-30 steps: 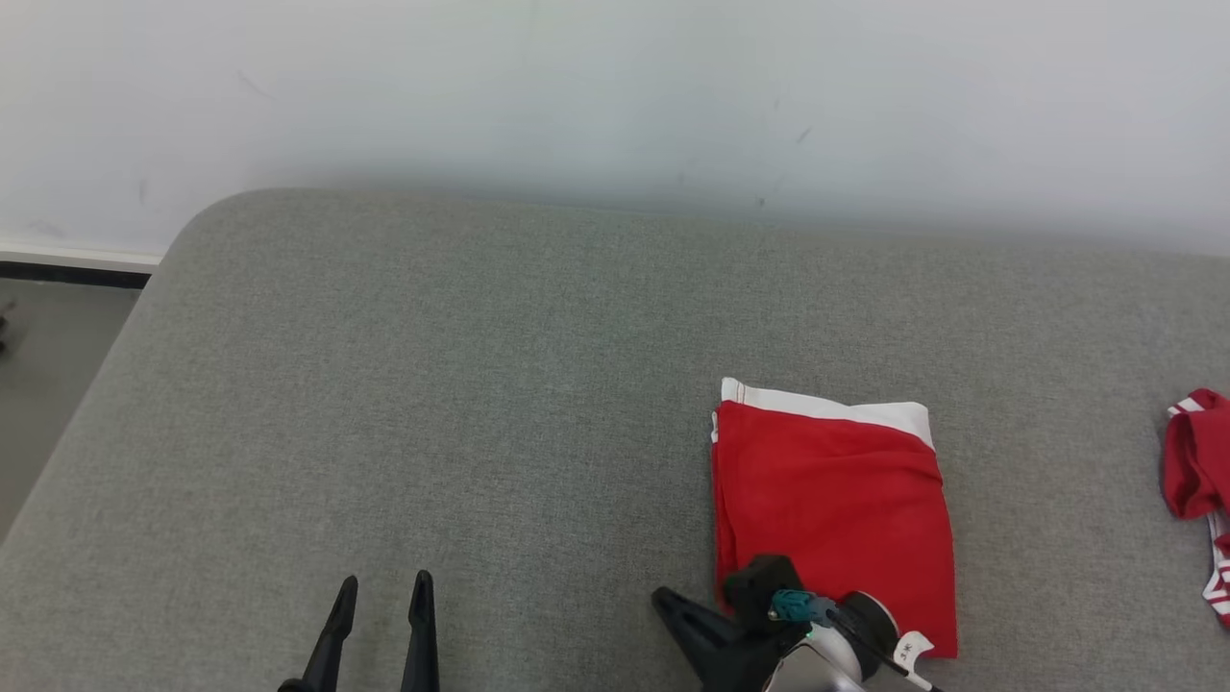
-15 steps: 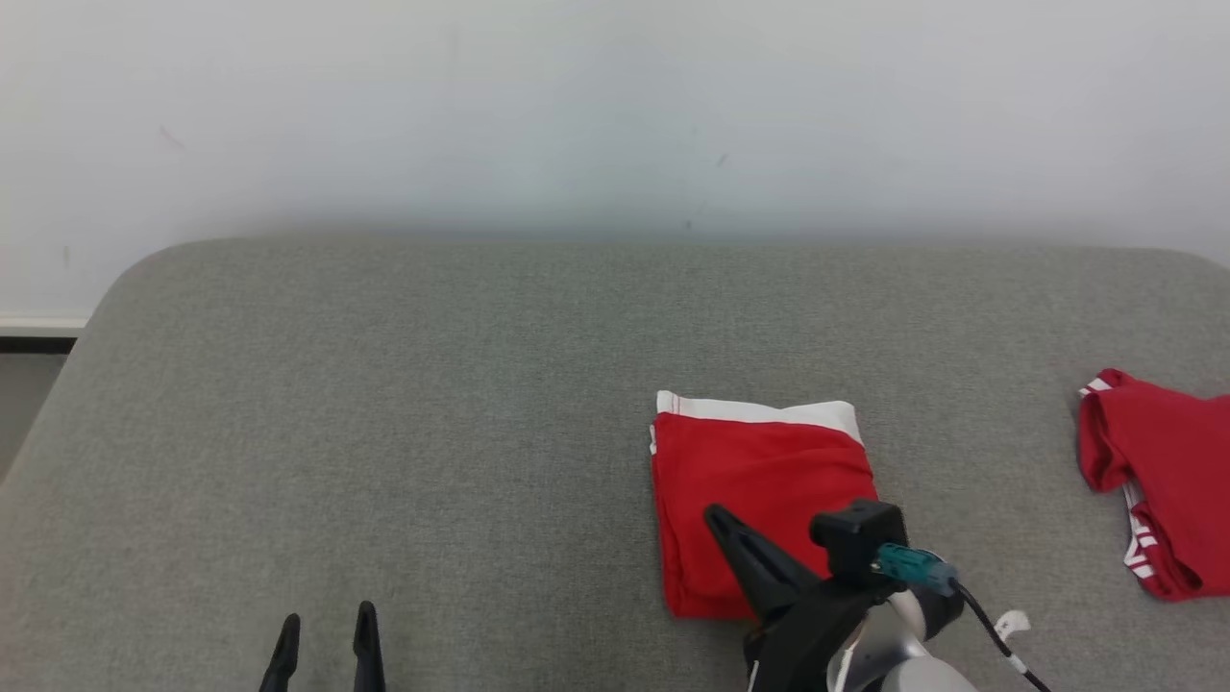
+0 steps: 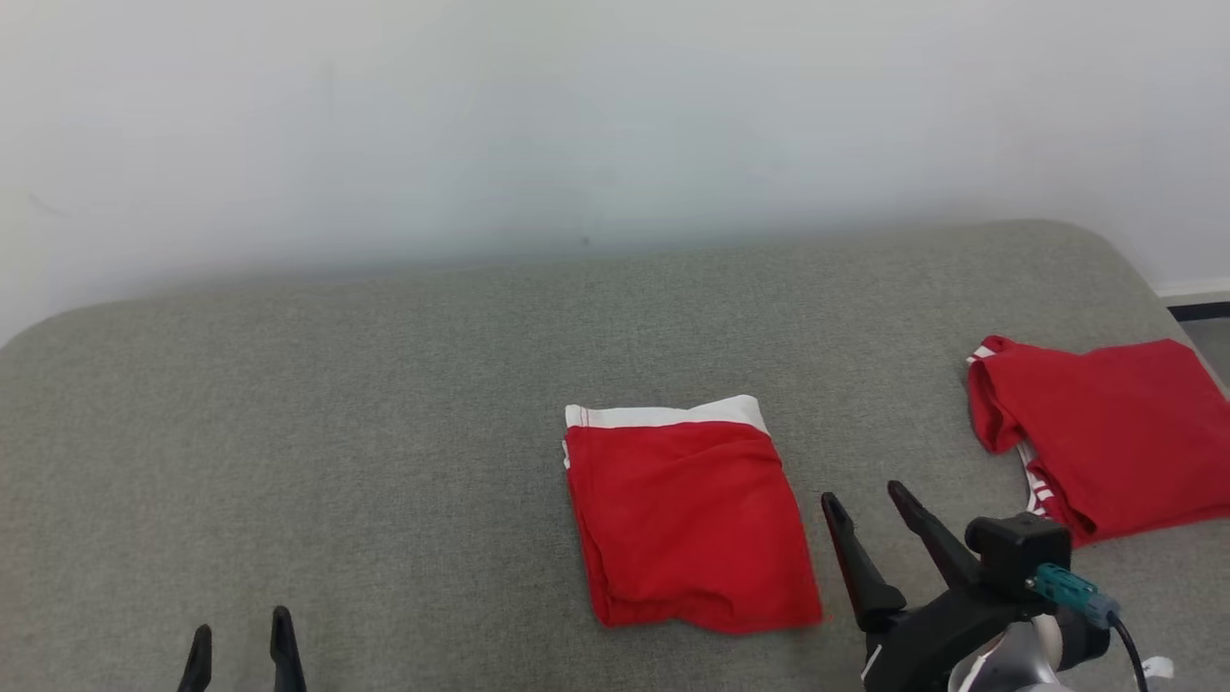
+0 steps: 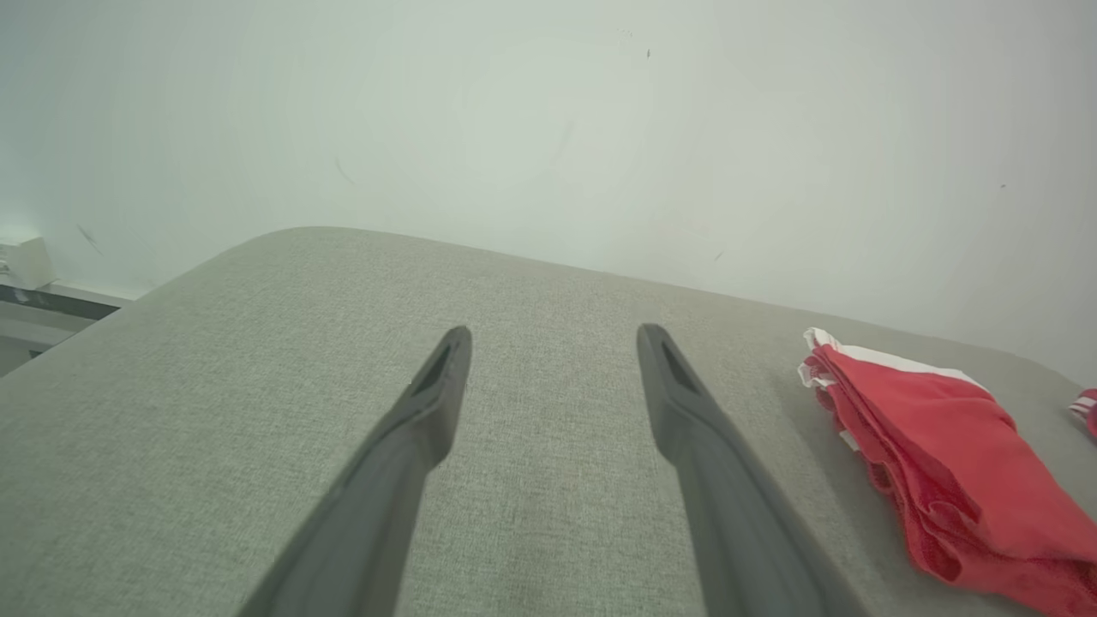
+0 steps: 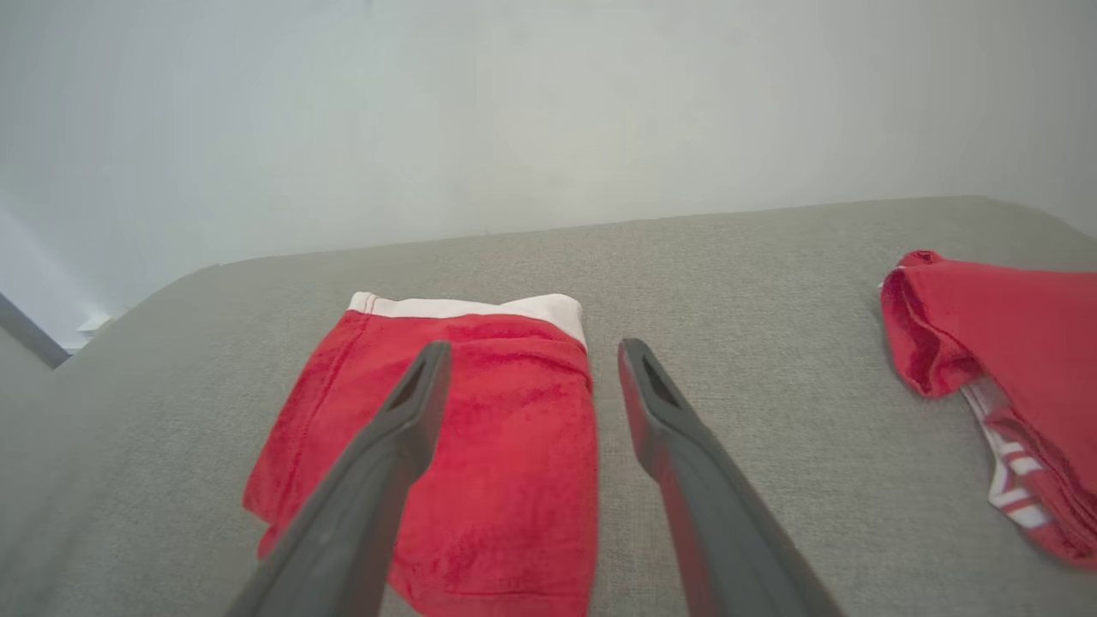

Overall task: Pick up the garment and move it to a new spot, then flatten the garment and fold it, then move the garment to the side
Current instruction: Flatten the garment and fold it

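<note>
The garment (image 3: 687,519) is red with a white waistband and lies folded into a rectangle on the grey cushioned surface (image 3: 384,432). It also shows in the left wrist view (image 4: 934,463) and the right wrist view (image 5: 514,480). My right gripper (image 3: 862,494) is open just right of the garment's near right corner, with nothing between its fingers. In its own view the right gripper (image 5: 533,350) hovers above the garment's right part. My left gripper (image 3: 240,621) is open at the lower left, far from the garment, and the left gripper (image 4: 553,332) stands empty over bare cushion.
A second red garment (image 3: 1105,432) with white-striped trim lies loosely folded at the right end of the cushion, also seen in the right wrist view (image 5: 1020,343). A pale wall (image 3: 615,115) runs behind. The cushion's rounded right end meets the floor (image 3: 1213,336).
My right gripper has opened and come off the folded garment's near edge to its right. The head camera has swung right, bringing the second red garment into fuller view.
</note>
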